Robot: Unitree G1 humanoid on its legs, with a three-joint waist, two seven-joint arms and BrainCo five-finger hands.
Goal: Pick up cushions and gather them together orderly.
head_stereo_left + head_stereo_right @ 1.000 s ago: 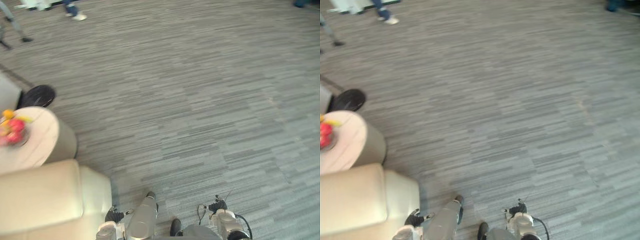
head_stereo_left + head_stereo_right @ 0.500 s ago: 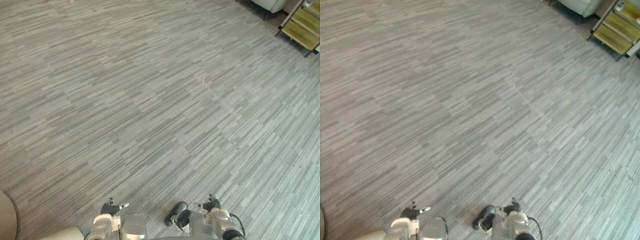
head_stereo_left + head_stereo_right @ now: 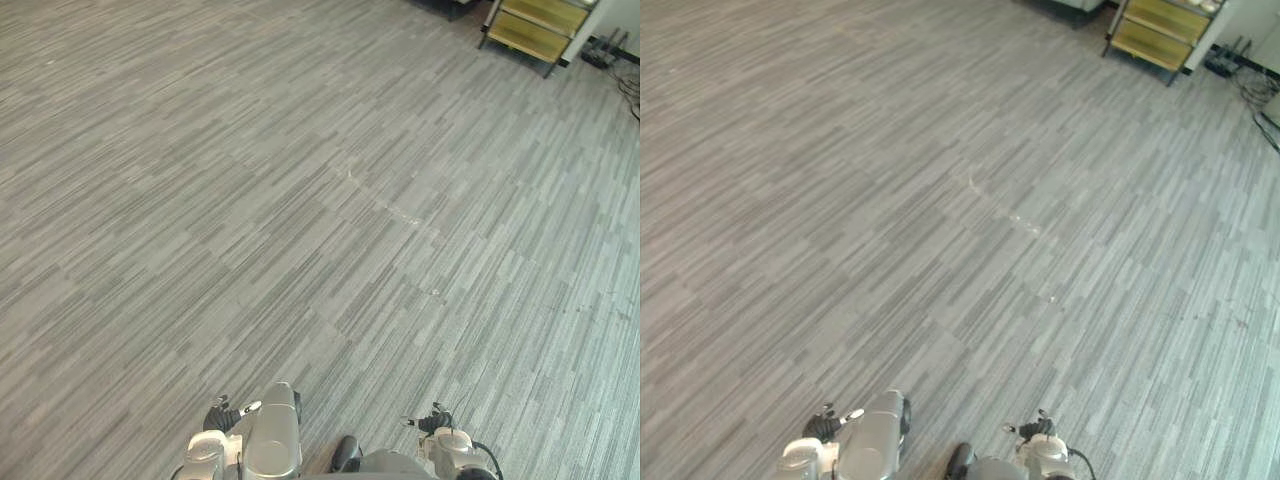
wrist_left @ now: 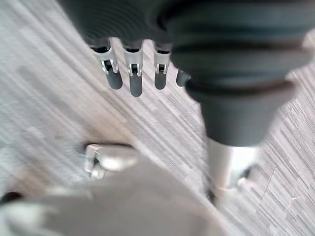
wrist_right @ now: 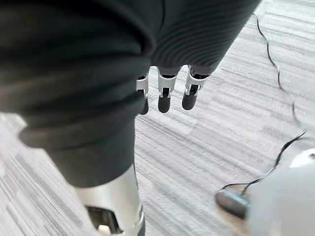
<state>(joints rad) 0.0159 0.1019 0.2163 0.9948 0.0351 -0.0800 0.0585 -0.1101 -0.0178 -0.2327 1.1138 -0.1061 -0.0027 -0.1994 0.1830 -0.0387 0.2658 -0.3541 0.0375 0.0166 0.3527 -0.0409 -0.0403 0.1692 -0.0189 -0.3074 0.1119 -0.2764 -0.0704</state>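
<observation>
At one o'clock, far across the grey striped carpet (image 3: pixel 300 200), a low rack with yellow shelves (image 3: pixel 530 30) stands in the eye views, with dark cables (image 3: pixel 603 56) on the floor just beside it. The wrist views give the close look. The left robot hand (image 4: pixel 134 78) and right robot hand (image 5: pixel 165 98) both hang released at six o'clock, fingers straight, holding nothing. Where the cushions lie I cannot tell.

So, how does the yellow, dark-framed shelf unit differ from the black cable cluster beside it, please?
The yellow shelf unit stands upright; the black cable cluster lies low on the grey carpet. The shelf unit is much larger than the cable cluster. Both sit at the carpet's far edge.
</observation>
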